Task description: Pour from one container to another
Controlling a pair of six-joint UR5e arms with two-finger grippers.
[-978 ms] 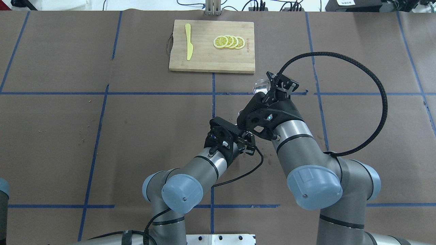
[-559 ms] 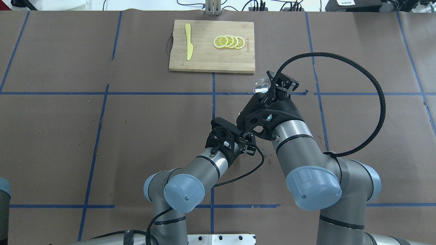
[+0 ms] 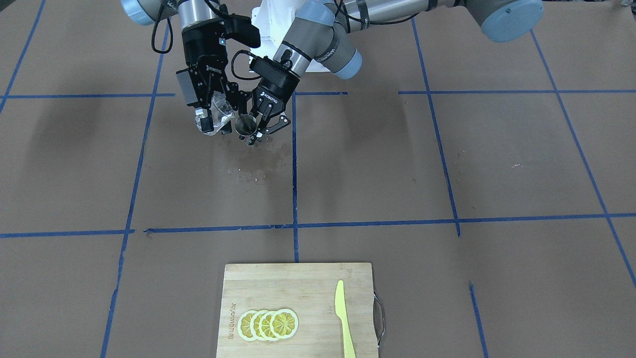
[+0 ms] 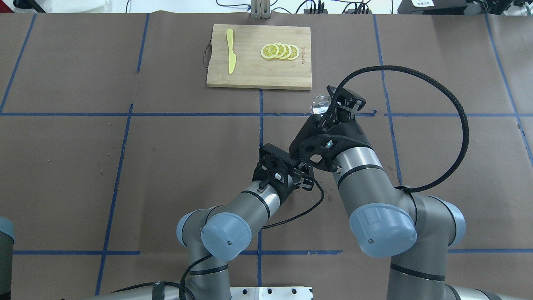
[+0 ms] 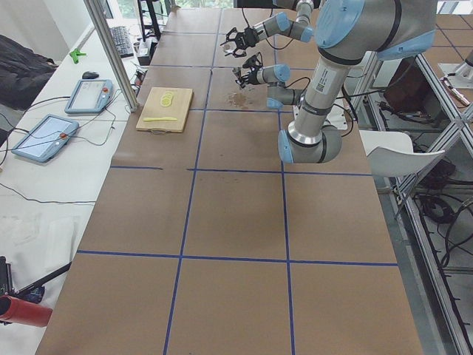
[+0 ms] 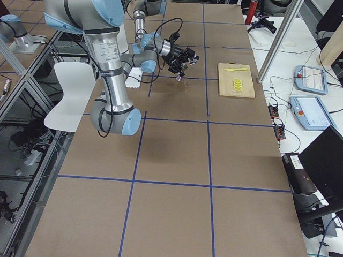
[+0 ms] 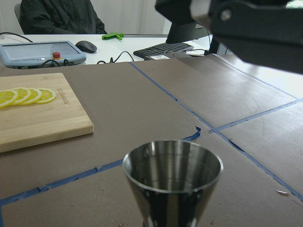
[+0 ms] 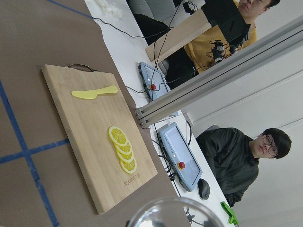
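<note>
Matte brown all over the table (image 4: 83, 166), gridded with blue tape lines (image 4: 125, 114). Black on both the left pincer (image 3: 253, 130) and the right pincer (image 3: 214, 123), with white lettering on each body. Held in the left pincer, a mirror-silver steel jigger (image 7: 173, 170), dark reflections banded inside its cone. In the right pincer, a colourless clear glass cup (image 3: 218, 115), pale glints at the rim. Beneath both pincers, darker speckles (image 3: 248, 164) on the brown. Well beyond the pincers, a pale honey-toned cutting board (image 4: 250, 71) with dark branded lettering; on it, yellow lemon slices (image 4: 280, 51) with whitish rims and spoked centres, and a pale yellow knife (image 4: 230, 51). Behind the pincers, silver-grey arms (image 4: 362, 166), black-banded, with light blue joint caps (image 4: 382, 227).
</note>
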